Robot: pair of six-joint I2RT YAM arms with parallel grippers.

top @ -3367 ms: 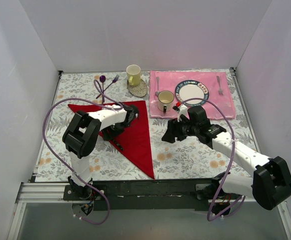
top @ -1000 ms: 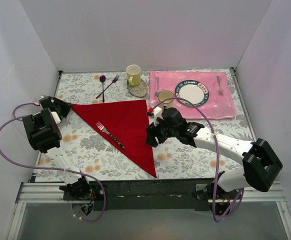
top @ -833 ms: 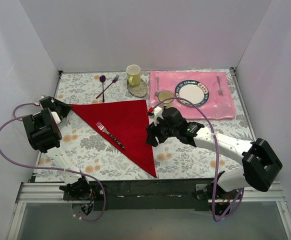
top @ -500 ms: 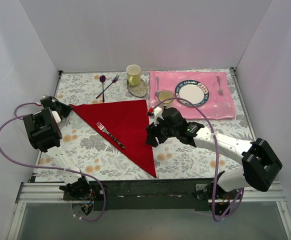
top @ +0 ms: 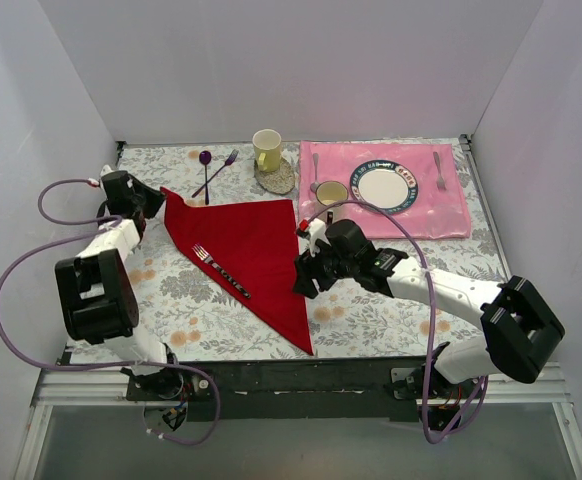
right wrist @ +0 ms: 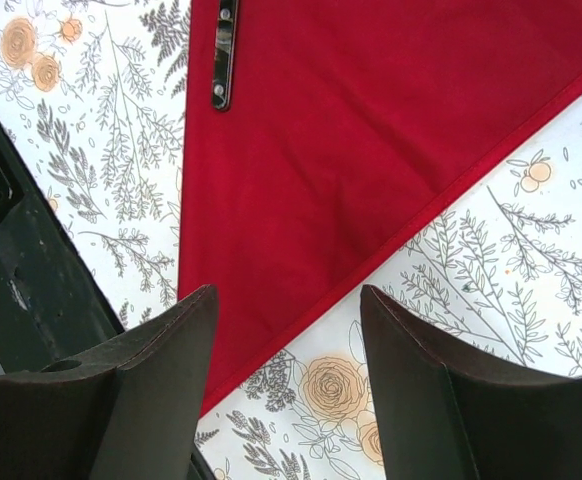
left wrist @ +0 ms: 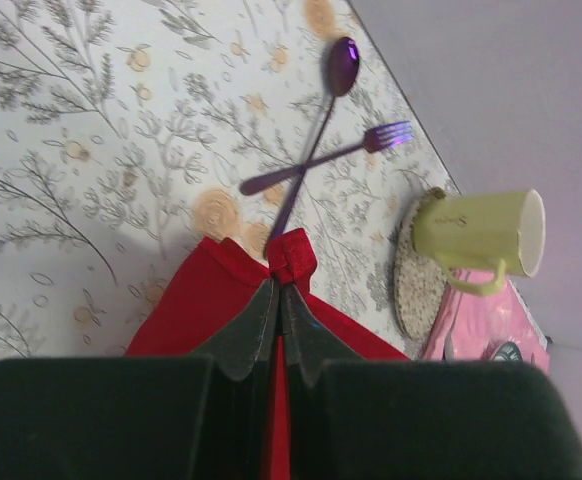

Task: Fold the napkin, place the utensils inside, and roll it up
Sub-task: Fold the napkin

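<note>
Jaws of the left gripper (left wrist: 279, 288) are pressing together on the far-left corner of the napkin (top: 261, 245), and a small tuft of red cloth is poking out past the fingertips in the left wrist view. That corner is lifting off the table (top: 371, 310) and bunching toward the purple spoon and fork (left wrist: 321, 140), while the rest of the cloth is lying flat as a folded triangle with its long point reaching toward the near edge. The fork (top: 221, 268) is resting diagonally on the red fabric, tines toward the held corner, so the grip is probably meant to bring that corner over the utensil and begin the roll — a judgement, not something shown. Across the cloth, the right gripper (right wrist: 286, 295) is hovering with its jaws standing apart over the napkin's right-hand edge, which is running slantwise between them in the right wrist view; whether the fingers are touching the fabric cannot be told. Its station there is likely in readiness to grasp that side of the cloth.
</note>
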